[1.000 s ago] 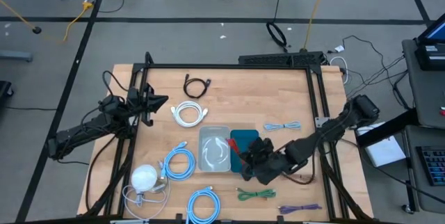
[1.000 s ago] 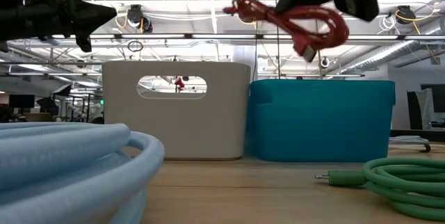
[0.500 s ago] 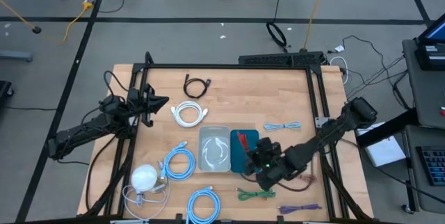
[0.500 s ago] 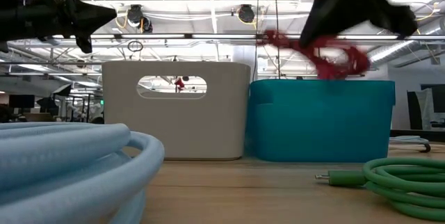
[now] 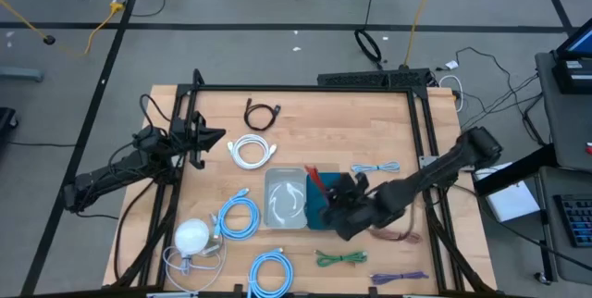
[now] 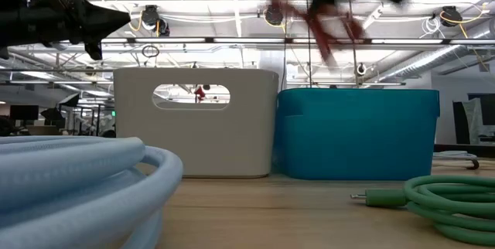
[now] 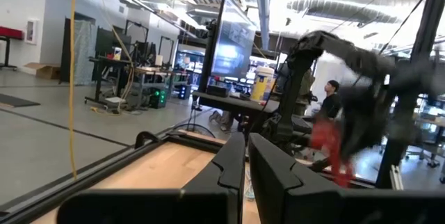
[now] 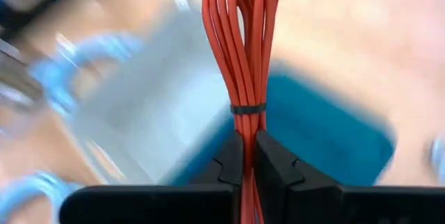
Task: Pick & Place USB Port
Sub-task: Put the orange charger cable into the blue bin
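While right pincer clamps red cable, no legible writing

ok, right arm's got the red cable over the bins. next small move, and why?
Probably lower it straight into the teal bin and then release. The right gripper is shut on the red cable, which hangs above the teal bin's rim, next to the white bin. The left gripper waits apart.
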Controlling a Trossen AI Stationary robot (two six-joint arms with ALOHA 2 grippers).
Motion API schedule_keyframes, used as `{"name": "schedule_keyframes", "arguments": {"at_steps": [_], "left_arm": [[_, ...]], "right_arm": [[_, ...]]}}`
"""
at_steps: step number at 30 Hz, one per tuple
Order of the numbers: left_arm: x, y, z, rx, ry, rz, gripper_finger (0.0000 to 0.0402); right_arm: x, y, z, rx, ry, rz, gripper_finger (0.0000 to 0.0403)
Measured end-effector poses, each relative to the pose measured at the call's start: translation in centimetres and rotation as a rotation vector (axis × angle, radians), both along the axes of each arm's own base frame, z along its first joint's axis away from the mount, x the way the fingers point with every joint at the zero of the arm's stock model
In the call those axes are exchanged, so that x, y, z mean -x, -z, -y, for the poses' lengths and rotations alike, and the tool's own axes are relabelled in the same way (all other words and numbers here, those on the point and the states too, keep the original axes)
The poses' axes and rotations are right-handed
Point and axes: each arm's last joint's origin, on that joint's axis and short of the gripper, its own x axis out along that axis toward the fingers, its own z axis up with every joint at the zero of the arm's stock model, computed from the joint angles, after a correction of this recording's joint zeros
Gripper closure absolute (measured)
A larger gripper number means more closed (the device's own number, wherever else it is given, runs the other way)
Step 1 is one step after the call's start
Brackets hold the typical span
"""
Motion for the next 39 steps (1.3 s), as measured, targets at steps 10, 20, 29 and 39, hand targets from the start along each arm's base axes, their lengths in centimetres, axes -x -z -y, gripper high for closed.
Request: {"name": "schedule_keyframes", "arguments": {"at_steps": [10,20,29,39], "left_arm": [[0.0,0.1,-0.3,-0.013,-0.097,-0.016,0.0378],[0.0,0.8,-0.5,-0.024,-0.175,-0.092,0.0378],[0.0,1.8,-0.8,0.034,-0.272,-0.183,0.0378],[-0.1,3.1,-1.0,0.092,-0.321,-0.307,0.0378]], "right_arm": [[1.1,-8.3,0.6,0.876,-0.648,-0.328,0.0395],[2.6,-5.0,4.2,0.720,-1.421,-0.766,0.0397],[3.7,0.3,6.2,0.855,-1.628,-1.154,0.0398],[1.7,2.7,3.9,0.928,-1.829,-1.225,0.0400]]}}
